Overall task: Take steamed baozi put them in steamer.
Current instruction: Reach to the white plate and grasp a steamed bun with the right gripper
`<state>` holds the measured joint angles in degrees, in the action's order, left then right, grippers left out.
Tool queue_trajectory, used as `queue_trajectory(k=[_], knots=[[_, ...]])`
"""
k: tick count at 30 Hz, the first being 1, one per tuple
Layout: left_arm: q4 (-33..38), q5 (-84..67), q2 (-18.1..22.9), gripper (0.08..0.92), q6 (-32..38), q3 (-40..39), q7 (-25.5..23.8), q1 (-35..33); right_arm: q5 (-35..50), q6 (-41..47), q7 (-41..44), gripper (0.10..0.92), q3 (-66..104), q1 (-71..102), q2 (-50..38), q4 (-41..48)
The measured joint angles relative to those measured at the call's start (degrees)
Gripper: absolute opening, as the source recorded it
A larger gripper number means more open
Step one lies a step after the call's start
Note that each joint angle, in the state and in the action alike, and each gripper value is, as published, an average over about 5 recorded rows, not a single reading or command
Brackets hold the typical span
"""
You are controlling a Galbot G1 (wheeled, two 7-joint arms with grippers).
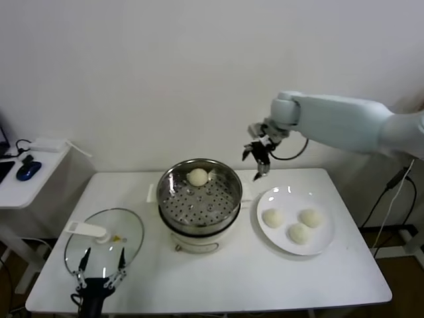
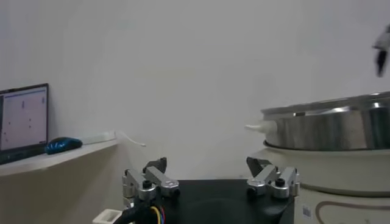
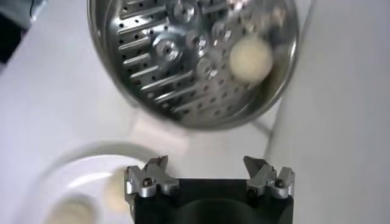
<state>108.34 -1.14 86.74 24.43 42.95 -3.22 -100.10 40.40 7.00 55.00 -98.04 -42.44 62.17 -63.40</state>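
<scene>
Baozi: one (image 1: 197, 176) sits in the steamer (image 1: 228, 182), three (image 1: 299, 232) wait on the plate (image 1: 324, 244) beside it. My right claw (image 1: 257, 156) hangs spread and empty between the two, free to drop onto the plate. My left claw (image 1: 101, 273), fingers apart, idles low at the desk (image 1: 265, 278) edge near the glass lid (image 1: 129, 232), out of the way.

And we're in a lab or office room here, dressed as a kitchen corner. Bare white wall behind, a plain white table (image 1: 218, 278) in the middle carrying a cream electric cooker with its steamer (image 1: 199, 195), a white plate (image 1: 318, 245) at three o'clock, a glass lid (image 1: 103, 242) at eight o'clock. Over at nine o'clock, a side desk (image 1: 30, 179) with a blue mouse (image 1: 28, 170), a laptop (image 2: 23, 122) and loose cables (image 1: 391, 199) trailing at three o'clock.
</scene>
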Motion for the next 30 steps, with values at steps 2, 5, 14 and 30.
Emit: queue_trajectory(k=[2, 5, 14, 30], knots=[[-0.22, 0.03, -0.05, 0.823, 0.03, 0.15, 0.00, 0.10, 0.02, 2.14, -0.57, 0.823, -0.34, 1.00, -1.07, -0.94], [-0.61, 0.23, -0.05, 0.823, 0.06, 0.24, 0.02, 0.29, -0.77, 4.72, -1.40, 0.823, -0.52, 2.84, -2.32, -1.75], [-1.55, 0.76, 0.18, 0.823, 0.22, 0.25, 0.01, 0.52, -4.67, 9.10, -3.18, 0.823, 0.67, 9.29, -4.46, -1.48], [-2.59, 0.98, -0.05, 0.823, 0.63, 0.51, 0.04, 0.56, -8.96, 11.27, -5.70, 0.823, 6.05, 18.17, -4.38, 3.50]])
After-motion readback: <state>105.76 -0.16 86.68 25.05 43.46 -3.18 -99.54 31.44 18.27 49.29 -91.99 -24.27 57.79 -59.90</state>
